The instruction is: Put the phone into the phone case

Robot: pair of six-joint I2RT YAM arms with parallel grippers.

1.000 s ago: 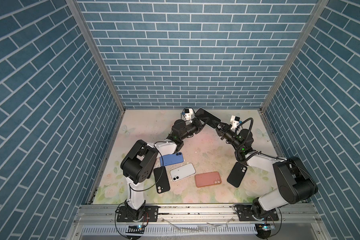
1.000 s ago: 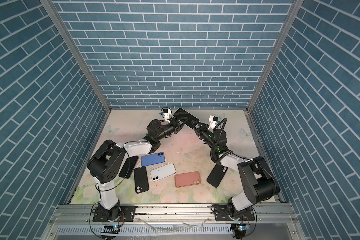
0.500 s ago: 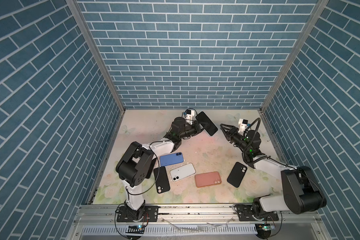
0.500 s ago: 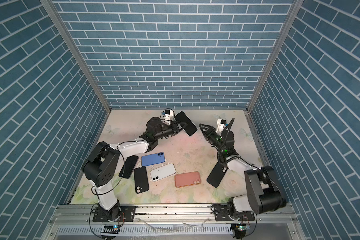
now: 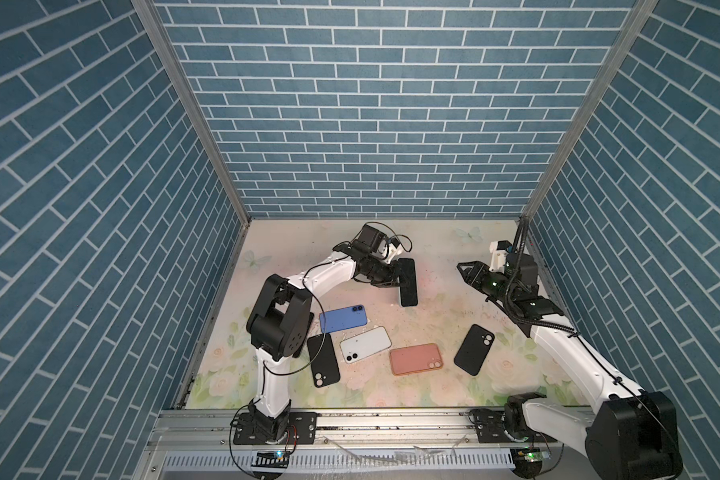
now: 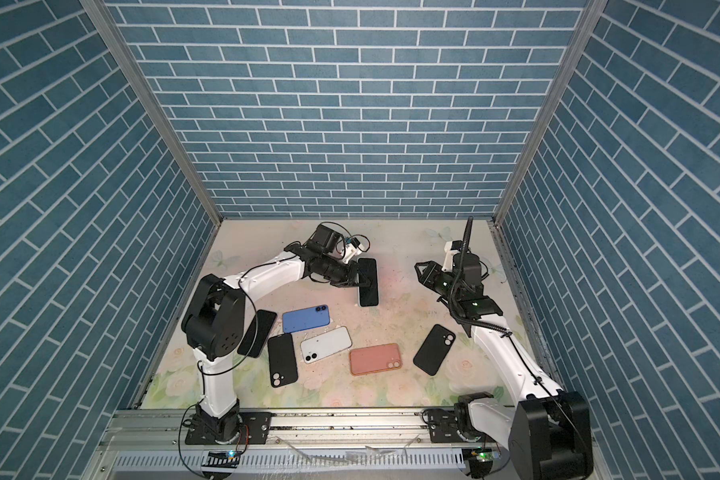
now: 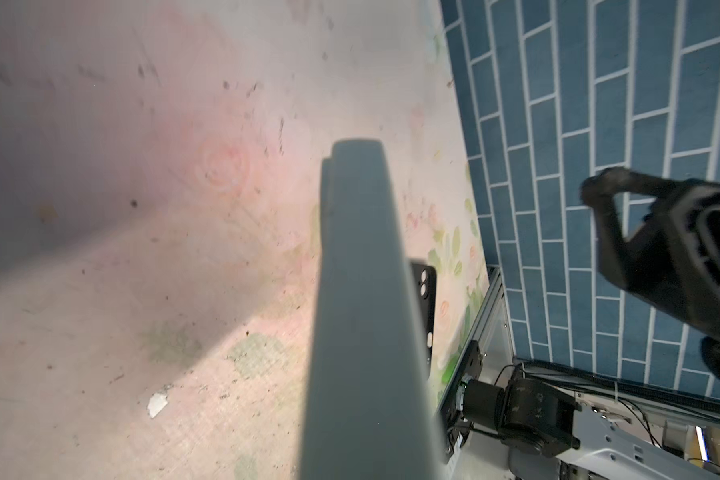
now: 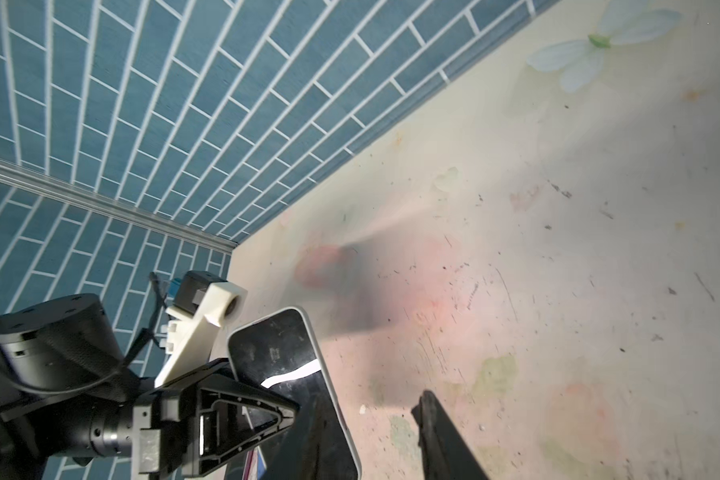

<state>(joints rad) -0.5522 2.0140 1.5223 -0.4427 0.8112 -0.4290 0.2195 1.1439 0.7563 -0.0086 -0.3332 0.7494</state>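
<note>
Near the back wall, the outstretched left pincer [image 5: 398, 277] clamps the phone [image 5: 408, 291]; the right pincer [image 5: 464, 272], jaws apart, points toward it.

Phone [image 5: 408, 291] in left end effector [image 5: 396, 279] at table [image 5: 433, 249] centre back, phone case [image 5: 473, 350] front right, right end effector [image 5: 463, 268] behind it.

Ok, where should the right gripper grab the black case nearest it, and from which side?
Probably mid-length across the two long edges, right gripper coming straight down: the black case lies flat, so only its narrow width fits the jaws.
</note>
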